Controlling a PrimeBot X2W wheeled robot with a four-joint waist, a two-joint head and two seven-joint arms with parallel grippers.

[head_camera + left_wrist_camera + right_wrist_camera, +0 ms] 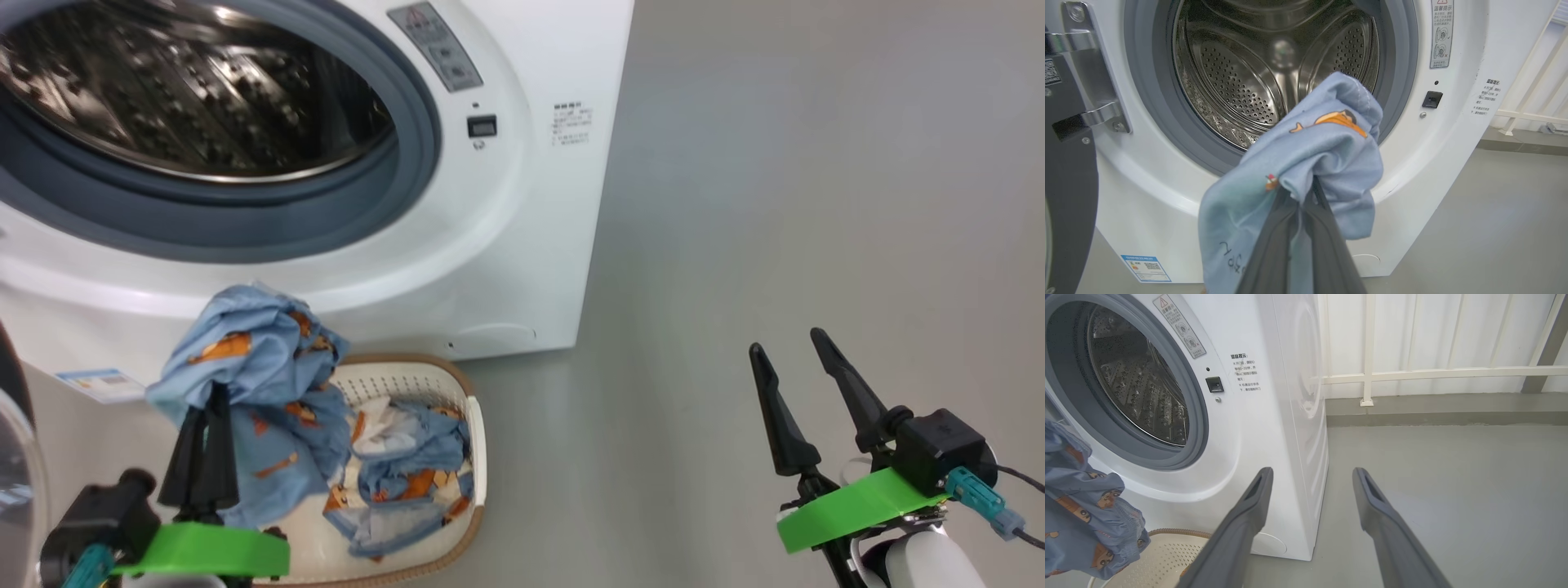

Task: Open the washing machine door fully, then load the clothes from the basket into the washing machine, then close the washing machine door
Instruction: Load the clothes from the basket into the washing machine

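Head view, and the left gripper (211, 404) has its fingers pinched tight on a light-blue garment (245, 351) with orange cartoon prints. It is bunched into a crumpled bundle, its lower folds hanging over the left side of the basket (479, 425), right in front of the washing machine (531, 245). Left wrist view puts that bundle before the lower edge of the opening, outside the blue-grey gasket (1147, 102), with the steel perforated drum (1241, 81) gleaming behind it. Washing machine door (1069, 192) stands swung open at the left, its dark inner face showing. Down in the cream perforated basket on the grey floor (816, 204), more clothes (408, 474) lie crumpled, blue with white and orange patches. Right gripper (785, 339) hovers well apart to the right over the floor, fingers spread wide.
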